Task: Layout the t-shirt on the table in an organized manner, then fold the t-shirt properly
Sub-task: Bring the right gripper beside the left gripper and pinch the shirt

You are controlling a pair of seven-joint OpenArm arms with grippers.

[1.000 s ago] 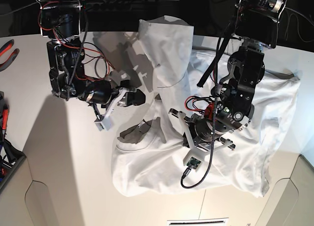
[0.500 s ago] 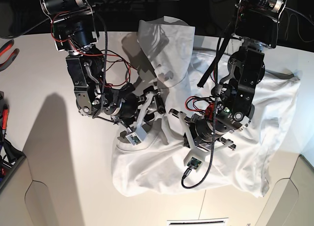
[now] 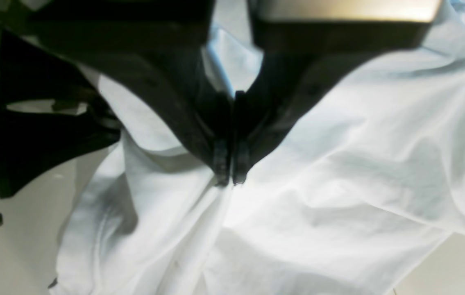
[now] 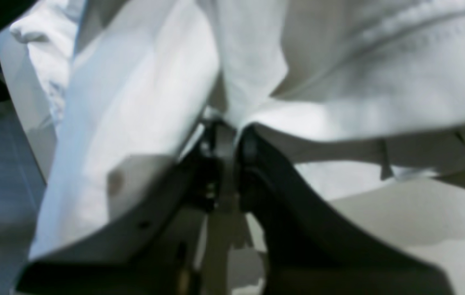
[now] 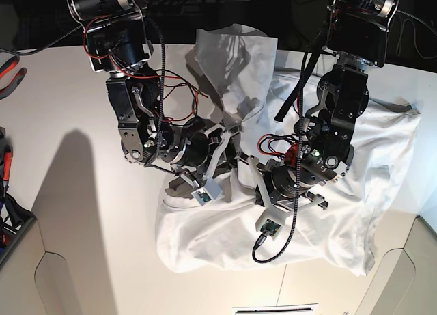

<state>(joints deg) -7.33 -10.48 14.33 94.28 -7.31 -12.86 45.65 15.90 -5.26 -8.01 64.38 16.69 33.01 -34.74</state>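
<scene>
Left wrist view: the left gripper [image 3: 229, 172] had its jaws pressed together on a pinch of the shirt [image 3: 339, 196], with creases fanning out from the tips. The cloth lay bunched below and to the right, and bare table [image 3: 19, 254] showed at the lower left.

Right wrist view: the right gripper [image 4: 226, 139] was closed too, with a fold of shirt [image 4: 134, 102] drawn down between its jaws. A stitched hem ran across the upper right. The picture was blurred, so how much cloth it held was hard to say, though it looked like a narrow tuck.

Base view: the shirt [image 5: 355, 192] sat on the table [image 5: 75, 212] right of centre, crumpled, with one part standing up in a peak toward the far edge and the rest spread in wrinkles to the right and near side. The right gripper [image 5: 229, 139] and left gripper [image 5: 247, 166] met close together at the shirt's left edge, each gripping cloth. By my reading the layout was only beginning: no sleeve, collar or hem lay flat or square, and no fold had been made. Spreading, smoothing and every fold remained.

Round about, red-handled pliers [image 5: 10, 72] lay at the far left edge, well clear of the shirt, and a dark box [image 5: 10, 219] sat at the left. The main hindrance seemed to be the arms themselves, crowded over the shirt with loose red wires [image 5: 174, 100] and a black cable [image 5: 280, 243] hanging across it.
</scene>
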